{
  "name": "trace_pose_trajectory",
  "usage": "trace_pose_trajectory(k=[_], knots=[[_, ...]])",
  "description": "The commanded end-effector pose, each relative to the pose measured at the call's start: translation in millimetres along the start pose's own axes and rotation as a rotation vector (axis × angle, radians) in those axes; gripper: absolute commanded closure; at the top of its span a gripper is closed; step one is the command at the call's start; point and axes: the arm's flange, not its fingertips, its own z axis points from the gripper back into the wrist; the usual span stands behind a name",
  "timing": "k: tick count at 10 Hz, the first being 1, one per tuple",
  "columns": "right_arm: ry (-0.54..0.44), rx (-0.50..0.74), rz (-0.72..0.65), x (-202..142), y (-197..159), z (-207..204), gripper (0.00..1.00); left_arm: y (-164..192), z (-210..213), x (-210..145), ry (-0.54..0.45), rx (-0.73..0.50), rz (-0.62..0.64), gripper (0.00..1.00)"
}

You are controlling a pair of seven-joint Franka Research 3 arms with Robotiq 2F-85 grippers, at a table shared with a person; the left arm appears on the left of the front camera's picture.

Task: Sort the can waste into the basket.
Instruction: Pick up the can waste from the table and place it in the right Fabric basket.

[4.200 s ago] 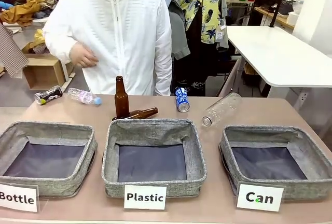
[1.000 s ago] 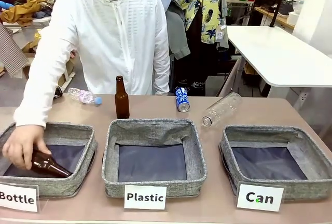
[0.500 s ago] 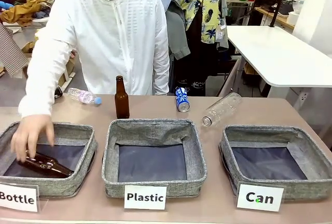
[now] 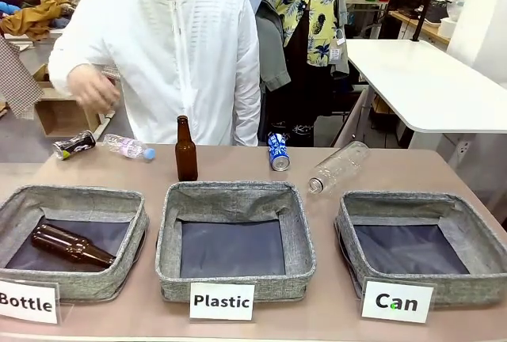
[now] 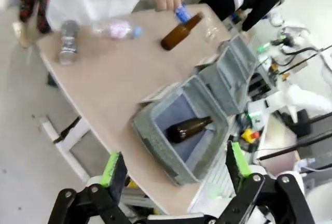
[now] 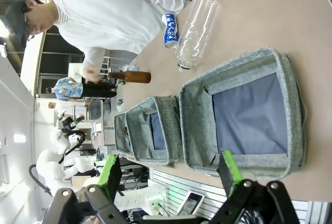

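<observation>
Two cans wait on the desk, and neither is in the Can basket yet. This basket has a white card at its front so that it is not mixed up with its two grey neighbours, and its dark floor is bare. The blue can lies on its side behind the Can basket, toward the person and to its left, well apart from it, with a clear plastic bottle between the two. The dark dented can also lies on its side, as far from the Can basket as the desk allows, at the far left corner beyond both other bins, just beside a small plastic bottle. I think the waste was laid loosely along the far edge so that each piece must be picked out. One brown bottle lies in the bin farthest from the Can basket; another stands upright left of the blue can. The person's hand is lifted over the far left corner and seems empty. Both the left jaws and the right jaws are spread wide with nothing between their green pads, held high on the robot's side of the baskets, probably ready to reach.
</observation>
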Motion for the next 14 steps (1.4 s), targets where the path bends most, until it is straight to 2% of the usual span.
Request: trace_pose_trajectory(k=[1,5,7,8,9,10,13,14], knots=[[-0.009,0.023,0.023,2,0,0,0.0,-1,-51,36,0.2,0.113,-0.034,0.0],[-0.009,0.023,0.023,2,0,0,0.0,29,-140,117,0.501,0.289,-0.176,0.0],[-0.009,0.023,0.023,2,0,0,0.0,46,-180,148,0.579,0.345,-0.224,0.0],[-0.009,0.023,0.023,2,0,0,0.0,57,-198,162,0.557,0.359,-0.236,0.0],[-0.009,0.023,0.023,2,0,0,0.0,71,-219,175,0.518,0.455,-0.253,0.0],[-0.009,0.023,0.023,2,0,0,0.0,81,-236,184,0.473,0.495,-0.264,0.0],[-0.009,0.023,0.023,2,0,0,0.0,98,-278,198,0.398,0.654,-0.32,0.0],[-0.009,0.023,0.023,2,0,0,0.0,102,-290,198,0.388,0.672,-0.309,0.0]])
